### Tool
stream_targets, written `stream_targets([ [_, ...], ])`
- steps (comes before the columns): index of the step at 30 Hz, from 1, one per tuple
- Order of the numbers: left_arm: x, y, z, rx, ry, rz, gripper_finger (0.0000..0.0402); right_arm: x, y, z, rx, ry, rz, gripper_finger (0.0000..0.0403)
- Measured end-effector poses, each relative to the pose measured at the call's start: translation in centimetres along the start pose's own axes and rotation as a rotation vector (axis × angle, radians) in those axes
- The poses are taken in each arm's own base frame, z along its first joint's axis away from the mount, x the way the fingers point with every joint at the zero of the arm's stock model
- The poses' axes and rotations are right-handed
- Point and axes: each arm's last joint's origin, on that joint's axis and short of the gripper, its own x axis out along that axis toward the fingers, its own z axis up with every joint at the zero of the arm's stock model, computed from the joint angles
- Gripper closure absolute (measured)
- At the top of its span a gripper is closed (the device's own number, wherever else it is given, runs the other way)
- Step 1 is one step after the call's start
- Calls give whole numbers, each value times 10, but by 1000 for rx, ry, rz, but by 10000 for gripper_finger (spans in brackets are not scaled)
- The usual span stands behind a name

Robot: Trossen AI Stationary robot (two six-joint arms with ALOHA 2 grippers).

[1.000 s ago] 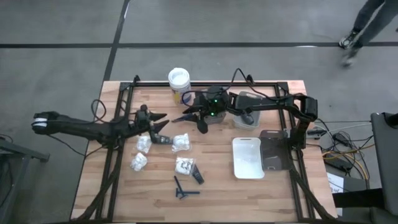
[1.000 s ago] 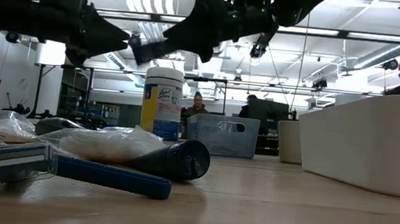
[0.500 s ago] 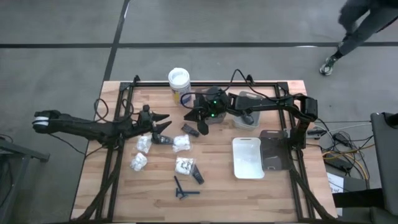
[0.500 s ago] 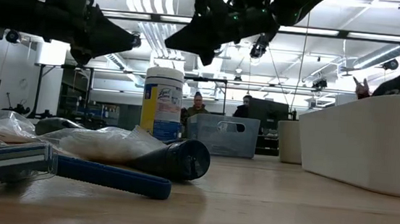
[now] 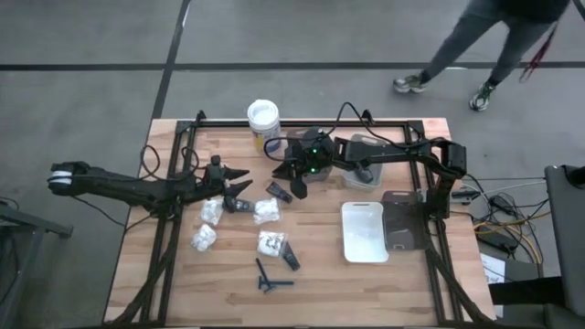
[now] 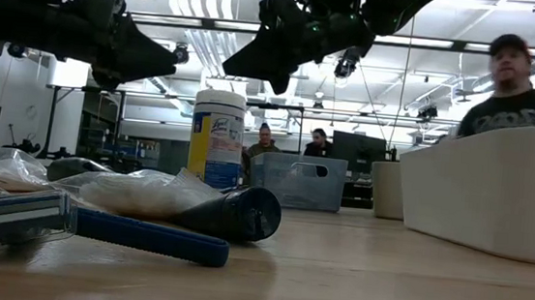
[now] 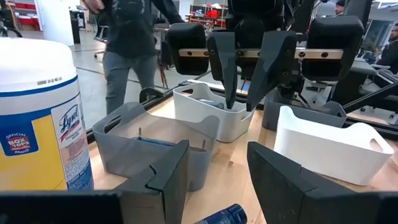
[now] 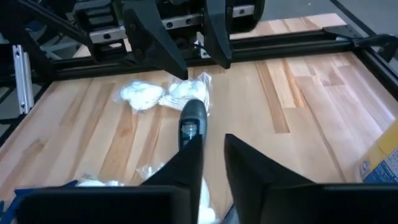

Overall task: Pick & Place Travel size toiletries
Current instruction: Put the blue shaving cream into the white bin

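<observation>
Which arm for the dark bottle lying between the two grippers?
Right, probably. The right gripper hangs almost over the dark bottle, jaws open, and its wrist view barely shows the bottle at the bottom edge. The left gripper, also open, sits farther back.

Counting now: four white packets on the wood, there's one (image 5: 210, 211), two (image 5: 203, 238), three (image 5: 267, 210), four (image 5: 271, 243). Three small dark bottles or tubes, can't tell which is which: one (image 5: 242, 206), another (image 5: 277, 191), a third (image 5: 289, 259). Two blue razors (image 5: 270, 274). One white-lidded tub (image 5: 262, 117). Trays, four of them: two grey (image 7: 155, 140) (image 7: 329, 112), two white (image 7: 211, 112) (image 7: 329, 149). And one person (image 5: 475, 41) striding past the table's far side.
</observation>
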Motion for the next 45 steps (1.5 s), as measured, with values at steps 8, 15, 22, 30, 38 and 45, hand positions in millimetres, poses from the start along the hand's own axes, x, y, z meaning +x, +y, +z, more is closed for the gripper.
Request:
stream_targets([
  [8, 0, 0, -1, 24, 5, 1, 234, 4, 12, -4, -51, 74, -182, 244],
  [15, 0, 0, -1, 58, 8, -18, 234, 6, 22, -1, -64, 81, -238, 201],
  [22, 0, -1, -1, 65, 10, -31, 234, 6, 21, -6, 0, 111, -274, 182],
  [30, 0, -1, -2, 84, 20, -37, 234, 38, 15, -34, 20, 223, -303, 188],
  [38, 0, -1, -4, 87, 37, -57, 234, 65, 5, -60, 80, 374, -327, 197],
  [45, 0, -1, -5, 95, 53, -56, 234, 74, 3, -69, 91, 416, -328, 191],
])
